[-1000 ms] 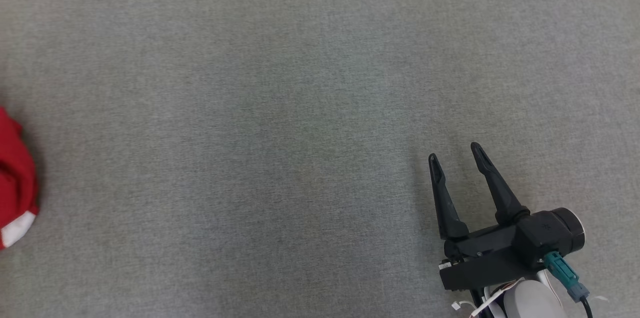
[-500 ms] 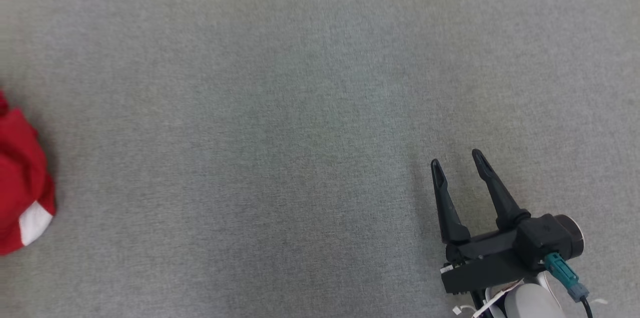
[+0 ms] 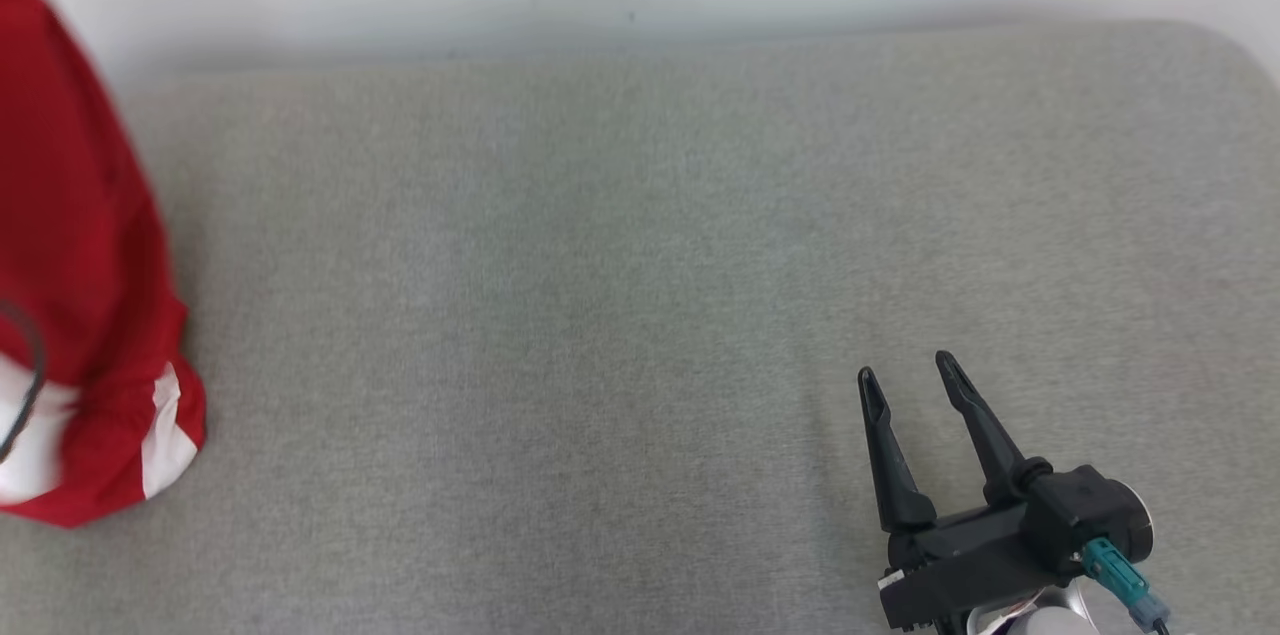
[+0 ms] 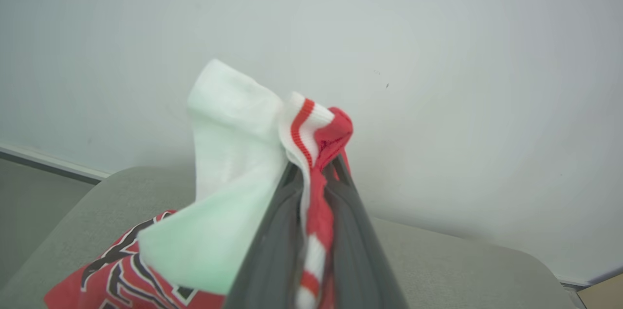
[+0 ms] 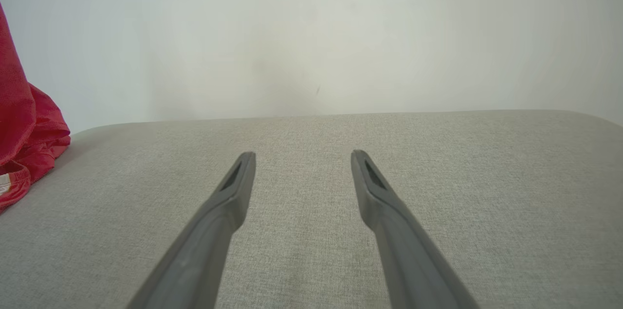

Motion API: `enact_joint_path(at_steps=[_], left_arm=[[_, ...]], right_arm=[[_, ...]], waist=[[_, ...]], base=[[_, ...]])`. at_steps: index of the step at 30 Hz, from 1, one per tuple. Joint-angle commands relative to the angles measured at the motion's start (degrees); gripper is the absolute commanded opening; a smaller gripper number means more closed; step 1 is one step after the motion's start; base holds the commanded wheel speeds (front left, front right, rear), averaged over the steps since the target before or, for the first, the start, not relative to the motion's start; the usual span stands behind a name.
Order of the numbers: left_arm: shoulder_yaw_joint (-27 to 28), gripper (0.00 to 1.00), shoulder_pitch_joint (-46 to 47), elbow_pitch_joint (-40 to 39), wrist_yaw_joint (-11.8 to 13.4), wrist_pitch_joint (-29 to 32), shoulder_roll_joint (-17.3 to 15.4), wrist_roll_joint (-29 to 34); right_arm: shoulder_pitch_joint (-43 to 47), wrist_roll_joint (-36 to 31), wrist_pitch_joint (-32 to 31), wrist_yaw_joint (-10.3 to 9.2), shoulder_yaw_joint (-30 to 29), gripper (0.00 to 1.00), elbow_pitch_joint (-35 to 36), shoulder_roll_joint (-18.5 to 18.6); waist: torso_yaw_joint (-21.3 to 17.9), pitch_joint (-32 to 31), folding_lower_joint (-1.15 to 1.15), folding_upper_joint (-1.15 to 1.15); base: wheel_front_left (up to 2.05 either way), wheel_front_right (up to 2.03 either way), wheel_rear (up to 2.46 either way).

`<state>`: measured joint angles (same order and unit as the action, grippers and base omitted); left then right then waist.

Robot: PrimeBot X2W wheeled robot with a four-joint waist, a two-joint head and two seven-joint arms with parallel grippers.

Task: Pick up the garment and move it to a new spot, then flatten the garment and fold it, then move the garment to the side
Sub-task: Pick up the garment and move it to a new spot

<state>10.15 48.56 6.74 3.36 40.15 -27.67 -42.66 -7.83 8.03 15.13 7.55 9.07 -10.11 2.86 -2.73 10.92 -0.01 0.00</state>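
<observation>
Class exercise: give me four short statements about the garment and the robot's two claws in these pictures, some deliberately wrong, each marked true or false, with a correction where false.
1. The left claw is shut on the garment. True.
2. The right claw grips a corner of the garment. False: it is open and empty, above the grey surface.
3. The garment is red with white parts. True.
4. The garment lies folded flat in the middle of the grey surface. False: it hangs bunched from the left claw, at the left of the head view.
</observation>
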Motion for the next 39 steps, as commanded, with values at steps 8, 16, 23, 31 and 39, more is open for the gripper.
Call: enact_joint_path(at_steps=[8,16,23,31,39], left_arm=[[-6.07,0.00,8.41,-0.83,-1.30,-3.48,5.54,1.59],[-10.89,0.00,10.16,0.69,-1.77,-4.74,11.97,0.49],[-14.97,0.00,4.60,3.22,-2.27,-6.67,17.14,0.34],[-16.85,0.00,-5.06,7.11,-3.39,-12.30,18.50,2.80],[-19.84,0.00,-17.41,18.28,-3.10,-22.24,22.45,4.91]], right_arm=[[2.75,1.15,0.03,-0.12,0.92,1.00,-0.80,0.03],[4.42,2.23,0.04,-0.12,1.35,1.00,-0.76,0.04],[3.50,2.52,0.03,-0.12,1.61,1.00,-0.12,0.02],[3.81,2.21,0.03,-0.12,1.59,1.00,0.05,0.03],[4.24,0.63,0.03,-0.12,1.93,1.00,-0.39,0.02]], waist=[[-7.20,-5.40,0.01,0.00],[-14.40,-6.39,0.01,0.00],[-19.32,-4.25,0.01,0.00],[-20.98,-3.43,0.01,0.00],[-19.37,-4.33,0.01,0.00]], base=[[0.00,0.00,0.00],[0.00,0.00,0.00],[0.00,0.00,0.00],[0.00,0.00,0.00],[0.00,0.00,0.00]])
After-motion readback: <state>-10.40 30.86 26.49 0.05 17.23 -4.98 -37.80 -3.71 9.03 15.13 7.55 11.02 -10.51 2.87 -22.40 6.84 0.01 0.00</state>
